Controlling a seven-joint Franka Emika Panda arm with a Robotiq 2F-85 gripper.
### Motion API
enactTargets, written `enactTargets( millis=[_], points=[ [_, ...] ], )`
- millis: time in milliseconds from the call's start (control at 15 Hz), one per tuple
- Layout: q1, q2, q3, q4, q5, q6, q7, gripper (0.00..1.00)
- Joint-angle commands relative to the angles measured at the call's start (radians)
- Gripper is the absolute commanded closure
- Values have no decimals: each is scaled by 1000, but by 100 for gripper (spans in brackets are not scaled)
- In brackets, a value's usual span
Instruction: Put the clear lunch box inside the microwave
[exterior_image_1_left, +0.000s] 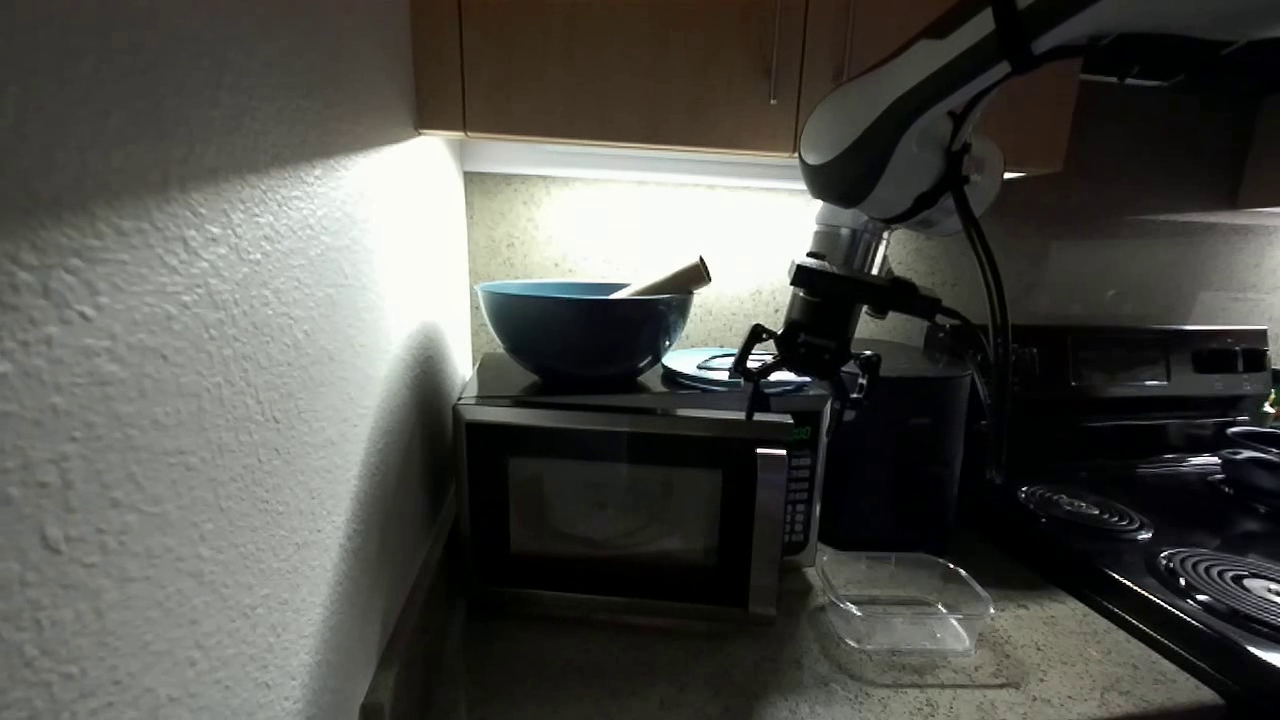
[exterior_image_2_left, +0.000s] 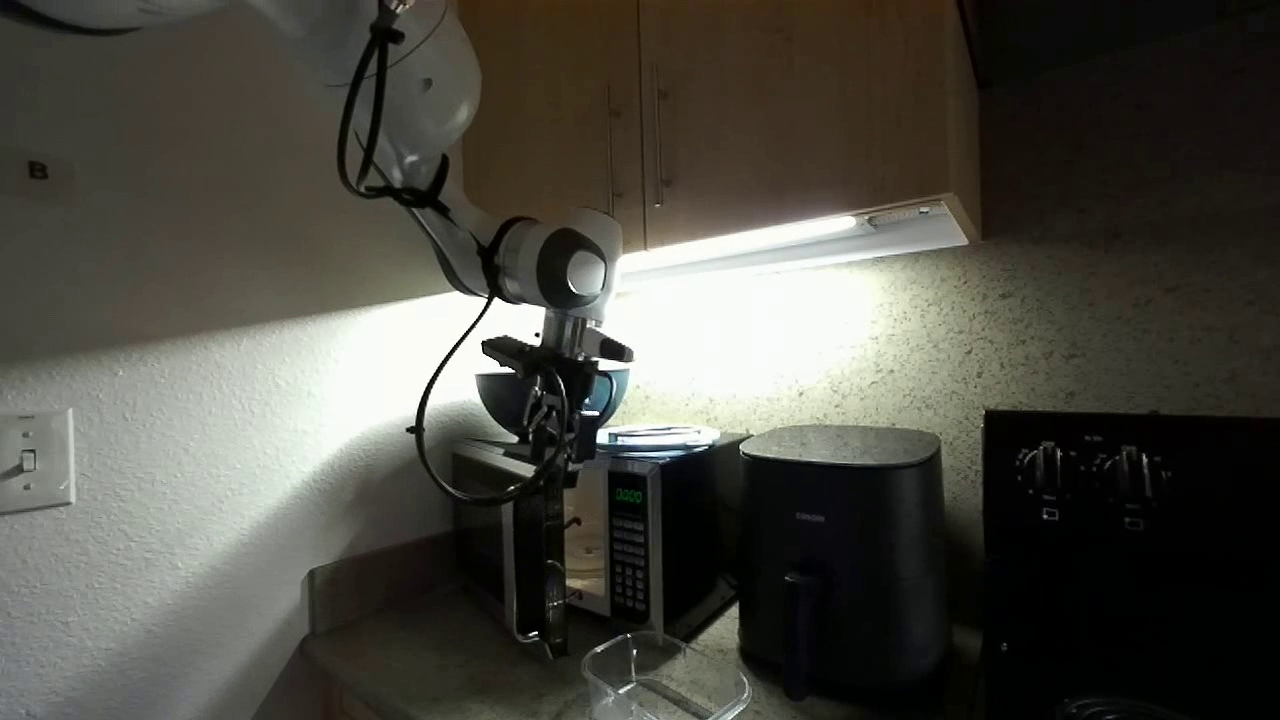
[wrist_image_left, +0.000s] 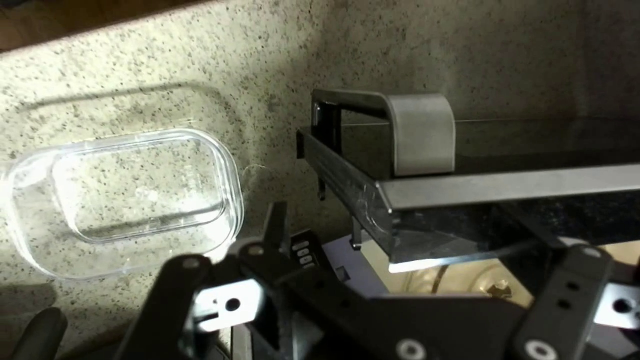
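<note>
Exterior view: pincer (exterior_image_1_left: 796, 416) pointed down near the top front of the microwave (exterior_image_1_left: 615, 510), its jaws spread wide. Wrist view agreed: wide gap, ajar door (wrist_image_left: 520, 186) close by; contact with the door could not be told. Box (wrist_image_left: 132, 200): clear, shallow, rounded corners, open top; bright glints along rim and walls, speckle of the surface (wrist_image_left: 270, 65) seen through its floor. It sat upright on the surface, near the microwave, apart from the door.
</note>
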Motion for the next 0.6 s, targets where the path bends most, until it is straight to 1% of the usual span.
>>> enactTargets(
  millis=[0,67,133,267,533],
  points=[
    [-3,37,-8,39,-26,-48,67,0],
    [-4,43,-9,53,-25,-82,72,0],
    [-7,47,-7,76,-21,-176,64,0],
    [-12,45,1,94,9,-296,16,0],
    [-4,64,2,146,-2,-550,36,0]
  ],
)
